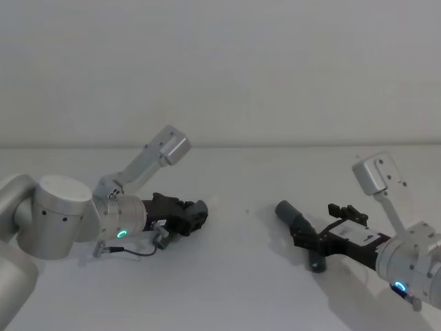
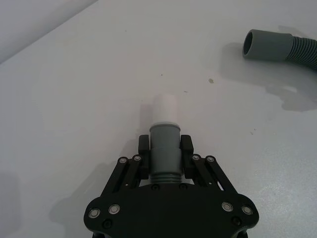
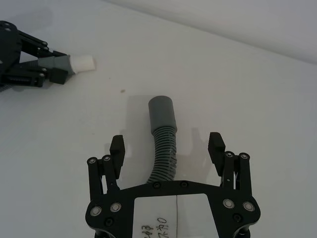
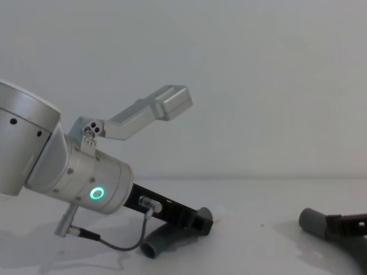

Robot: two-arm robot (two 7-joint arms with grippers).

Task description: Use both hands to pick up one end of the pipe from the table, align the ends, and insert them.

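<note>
My left gripper (image 2: pixel 165 148) is shut on the smooth grey cuff (image 2: pixel 164 141) of the short curved pipe piece, whose whitish tip (image 2: pixel 165 109) pokes out past the fingers. In the chest view this piece's ribbed hose (image 4: pixel 166 240) curves down to the table under the left gripper (image 4: pixel 198 220). The longer pipe piece (image 3: pixel 166 153) lies on the white table (image 1: pixel 241 276). My right gripper (image 3: pixel 167 147) stands open astride its ribbed part, fingers clear of it, just behind its cuff (image 3: pixel 162 114). The two ends point toward each other, a gap apart: left gripper (image 1: pixel 191 217), right gripper (image 1: pixel 303 238).
The white table runs back to a plain pale wall (image 1: pixel 220 69). A bare stretch of table (image 1: pixel 241 214) separates the two pipe ends. Both wrist camera brackets stick up above the arms, the left one (image 1: pixel 169 146) and the right one (image 1: pixel 375 174).
</note>
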